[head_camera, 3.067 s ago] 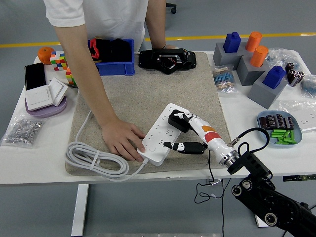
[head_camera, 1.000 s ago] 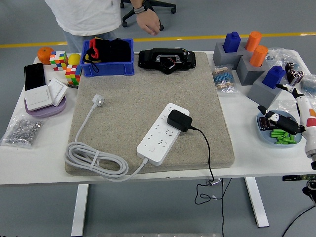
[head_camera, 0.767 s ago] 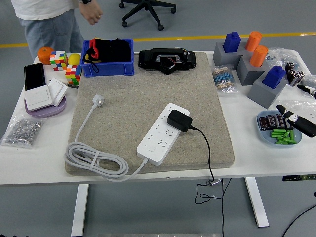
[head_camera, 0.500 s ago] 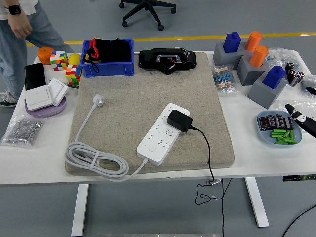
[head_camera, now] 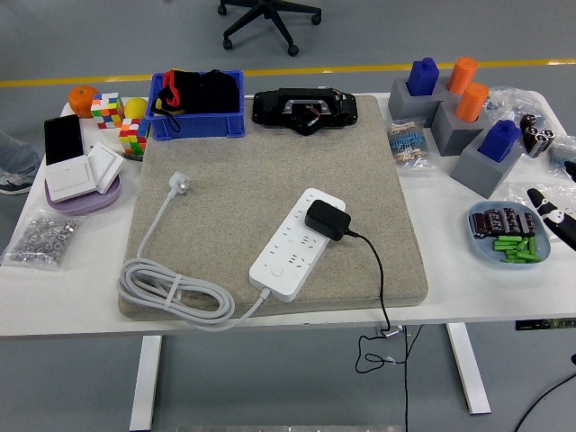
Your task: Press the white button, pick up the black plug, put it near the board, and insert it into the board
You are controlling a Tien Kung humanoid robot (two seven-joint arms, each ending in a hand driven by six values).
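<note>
The white power strip [head_camera: 295,245] lies at an angle on the beige mat [head_camera: 261,153]. Its white button [head_camera: 278,269] is at the near end. The black plug [head_camera: 326,220] sits in the strip's far half, and its black cable [head_camera: 377,270] runs over the table's front edge. Only a couple of fingertips [head_camera: 551,211] of my right hand show at the right edge, stretched out over the table beside the blue dish, holding nothing and far from the strip. My left arm is out of view.
The strip's white cord [head_camera: 171,292] is coiled at the mat's near left, its plug [head_camera: 182,185] lying further back. A blue bin [head_camera: 197,122], a black device [head_camera: 301,108], grey blocks [head_camera: 486,153] and a blue dish [head_camera: 504,236] surround the mat. A shoe [head_camera: 13,184] shows at the left edge.
My right hand has let go of the plug and drawn back to the right edge, almost out of view. The person has walked off to the left.
</note>
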